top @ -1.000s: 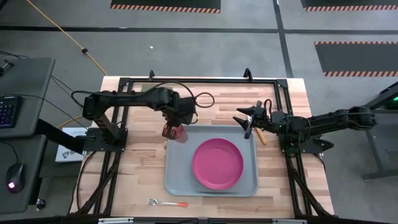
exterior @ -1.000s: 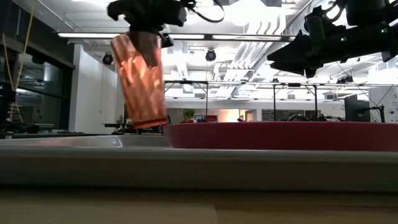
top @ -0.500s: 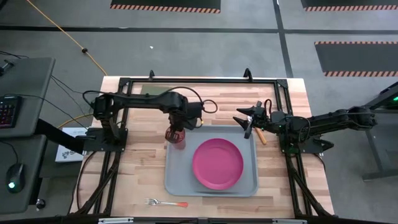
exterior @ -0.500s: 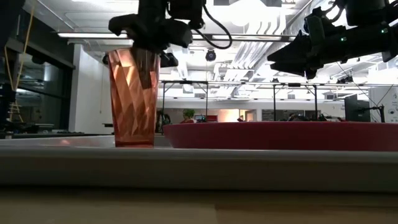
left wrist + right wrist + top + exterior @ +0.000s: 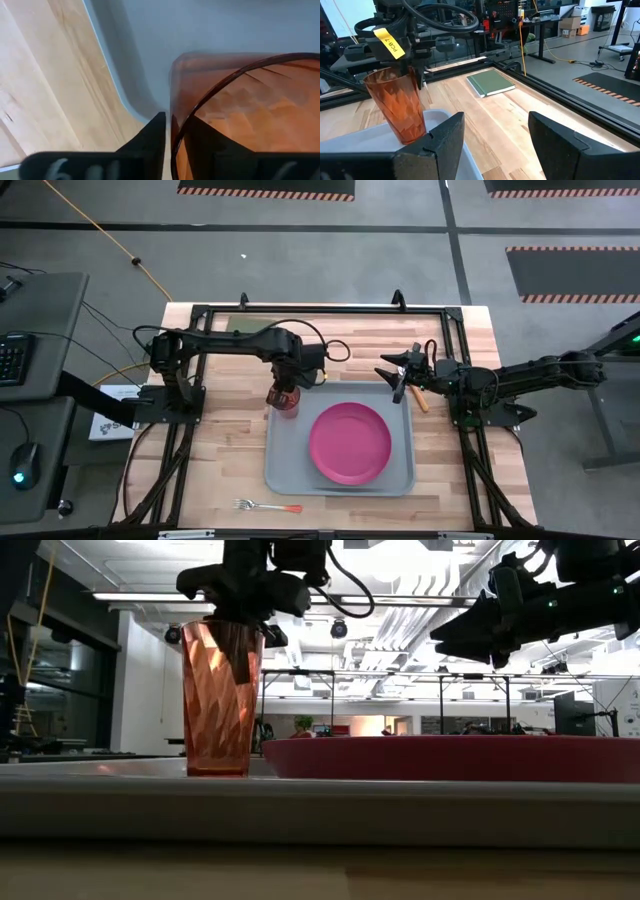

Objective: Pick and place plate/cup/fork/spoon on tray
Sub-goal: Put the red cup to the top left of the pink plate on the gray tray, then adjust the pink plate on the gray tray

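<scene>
High view, item 1: cup [image 5: 287,402] stands upright in the tray's [image 5: 278,472] far left corner, directly under my left claw [image 5: 285,390]. One finger [image 5: 150,137] sits outside the rim and one inside; whether they pinch it I cannot tell.

Item 2: plate [image 5: 350,443] on the tray, near the cup but apart.

Item 3: right claw [image 5: 392,380] half open and empty, hanging past the tray's far right corner, with the spoon [image 5: 421,398] beside it.

Item 4: fork [image 5: 268,506] on the worktop, at the near edge.

Cup: translucent reddish-orange, faceted.
</scene>
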Robot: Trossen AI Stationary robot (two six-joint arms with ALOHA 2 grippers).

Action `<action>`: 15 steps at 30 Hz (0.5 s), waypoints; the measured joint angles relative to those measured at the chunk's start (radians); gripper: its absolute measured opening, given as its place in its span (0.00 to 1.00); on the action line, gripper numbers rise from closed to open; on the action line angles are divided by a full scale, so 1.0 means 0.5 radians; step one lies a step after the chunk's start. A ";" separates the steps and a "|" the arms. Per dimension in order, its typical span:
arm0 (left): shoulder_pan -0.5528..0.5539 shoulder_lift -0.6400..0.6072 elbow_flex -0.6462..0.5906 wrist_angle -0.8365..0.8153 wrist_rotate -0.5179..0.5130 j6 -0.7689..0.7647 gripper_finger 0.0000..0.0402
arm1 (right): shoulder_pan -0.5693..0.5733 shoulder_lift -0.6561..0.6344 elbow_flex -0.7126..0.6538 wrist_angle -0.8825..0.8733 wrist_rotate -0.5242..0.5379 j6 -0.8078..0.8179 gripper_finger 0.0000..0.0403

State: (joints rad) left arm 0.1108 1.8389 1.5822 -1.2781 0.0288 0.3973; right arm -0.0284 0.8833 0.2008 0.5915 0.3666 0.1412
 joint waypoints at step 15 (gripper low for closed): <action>0.000 -0.054 0.290 -0.129 -0.044 -0.111 0.48 | 0.000 0.000 0.000 0.003 0.000 0.000 0.53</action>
State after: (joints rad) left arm 0.1108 1.8118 1.7272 -1.3429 0.0067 0.3420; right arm -0.0284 0.8833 0.2008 0.5929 0.3668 0.1410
